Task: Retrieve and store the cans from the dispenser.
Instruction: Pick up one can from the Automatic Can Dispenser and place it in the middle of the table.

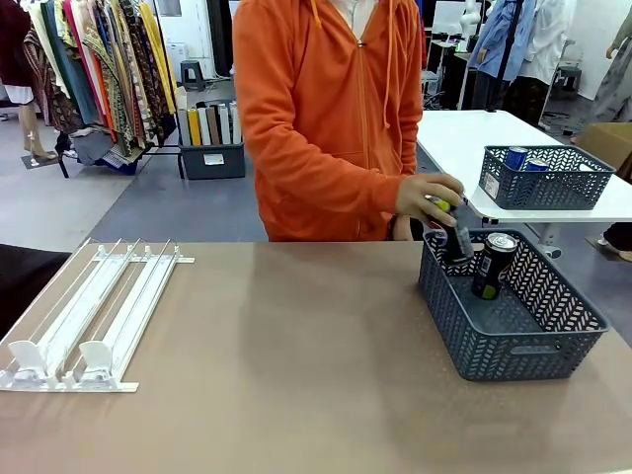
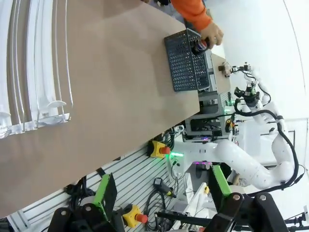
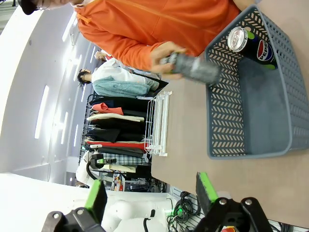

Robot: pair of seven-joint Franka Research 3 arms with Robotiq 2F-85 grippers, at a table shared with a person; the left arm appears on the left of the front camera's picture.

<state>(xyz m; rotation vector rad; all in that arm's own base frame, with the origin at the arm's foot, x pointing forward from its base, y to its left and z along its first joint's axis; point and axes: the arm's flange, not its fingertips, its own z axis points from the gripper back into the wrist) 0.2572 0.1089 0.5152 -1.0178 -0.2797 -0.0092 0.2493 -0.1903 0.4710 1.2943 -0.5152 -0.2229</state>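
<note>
Operator: Dispenser (image 1: pixel 94 311) status, starting at the table's left?

Technician: Flat white rack of long parallel rails, two lanes, curved stops at the near end. I see no cans in either lane. It lies on the matte brown table (image 1: pixel 296 375).

Operator: End effectors?

Technician: Left end effector (image 2: pixel 161 193): green-padded fingers apart, holding nothing, off the table edge. Right end effector (image 3: pixel 149 195): fingers likewise apart, empty, short of the basket (image 1: pixel 513 341).

Operator: Cans?

Technician: One black Pepsi can (image 1: pixel 493 265) stands tilted against the far right wall inside the dark lattice plastic basket at the table's right. The person's hand (image 1: pixel 430 197) holds a second can (image 1: pixel 456 235), blurred, at the basket's far left corner.

Operator: Procedure?

Technician: Probably the storing step. Lower the can upright onto the basket floor, clear of the tilted one; smooth metal walls slide easily.
</note>
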